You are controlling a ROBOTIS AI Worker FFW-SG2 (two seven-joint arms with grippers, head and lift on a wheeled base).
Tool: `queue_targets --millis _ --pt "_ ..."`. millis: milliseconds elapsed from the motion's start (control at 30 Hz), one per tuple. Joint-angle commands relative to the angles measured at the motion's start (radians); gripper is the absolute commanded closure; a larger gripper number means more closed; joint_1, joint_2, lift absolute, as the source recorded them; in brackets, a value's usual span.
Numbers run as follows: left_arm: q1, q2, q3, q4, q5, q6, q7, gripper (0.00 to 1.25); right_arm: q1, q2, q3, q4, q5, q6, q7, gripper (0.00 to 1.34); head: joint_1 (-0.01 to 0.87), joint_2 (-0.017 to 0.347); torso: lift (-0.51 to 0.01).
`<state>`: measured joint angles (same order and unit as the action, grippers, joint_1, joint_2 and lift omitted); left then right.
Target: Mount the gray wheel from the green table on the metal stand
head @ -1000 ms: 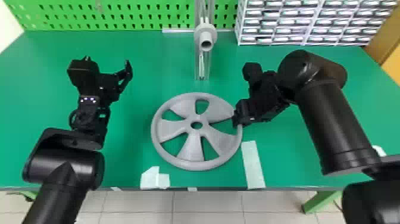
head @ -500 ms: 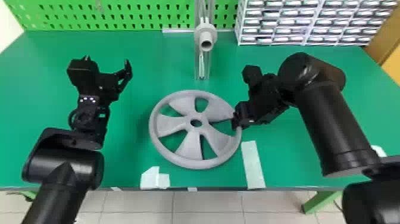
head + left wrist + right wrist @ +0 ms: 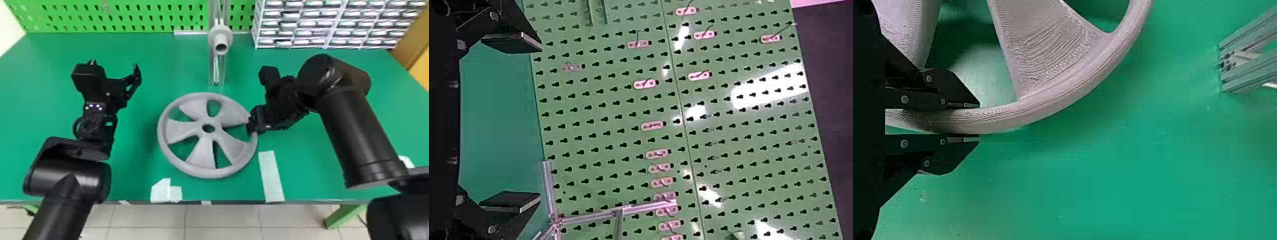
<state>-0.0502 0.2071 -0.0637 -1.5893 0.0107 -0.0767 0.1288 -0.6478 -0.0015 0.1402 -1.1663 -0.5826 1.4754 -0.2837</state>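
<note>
Pick-up step: gray wheel (image 3: 209,136) gripped at the rim, mounting pending

The wheel is over the green table (image 3: 134,166), in front of the metal stand (image 3: 216,71) and apart from it. The right gripper (image 3: 978,122) is closed on the rim at the wheel's right side, one finger inside the ring and one outside. The left gripper (image 3: 540,122) is wide, with nothing between its fingers, and is positioned above the table to the left of the wheel.

Step in hand: securing the wheel for lifting. The face of the wheel appears roughly level; whether the whole rim touches the table cannot be confirmed from these angles.

Next move: raise the wheel, turn its face upright and align the center hole with the tube (image 3: 221,47) projecting from the stand. A second hold by the left gripper on the opposite rim would probably steady the load.

Caution: with a single grip at the edge, the wheel could sag or rotate about the fingers during the lift.
</note>
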Motion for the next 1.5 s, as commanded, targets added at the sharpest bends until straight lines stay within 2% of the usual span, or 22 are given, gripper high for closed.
queue_targets --millis 0,467,733,1100,1467 --pt "0.001 0.0 -0.001 -0.003 -0.003 0.0 0.0 0.22 0.014 0.002 0.007 -0.059 0.029 -0.009 0.0 1.18 0.867 0.052 -0.1" --pt "0.001 0.0 0.004 -0.005 -0.002 0.002 0.0 0.22 0.062 0.002 0.044 -0.225 0.135 -0.053 0.0 1.18 0.867 0.052 -0.1" --pt "0.003 -0.001 0.005 -0.005 0.003 0.003 0.006 0.22 0.125 0.002 0.071 -0.349 0.204 -0.101 0.0 1.18 0.867 0.052 -0.1" --pt "0.007 -0.001 0.008 -0.008 0.011 0.005 0.015 0.22 0.255 0.002 0.084 -0.501 0.224 -0.222 0.001 1.18 0.867 0.052 -0.1" --pt "0.007 -0.001 0.01 -0.008 0.014 0.006 0.018 0.22 0.352 -0.041 0.118 -0.598 0.225 -0.323 0.005 1.18 0.867 0.052 -0.1"
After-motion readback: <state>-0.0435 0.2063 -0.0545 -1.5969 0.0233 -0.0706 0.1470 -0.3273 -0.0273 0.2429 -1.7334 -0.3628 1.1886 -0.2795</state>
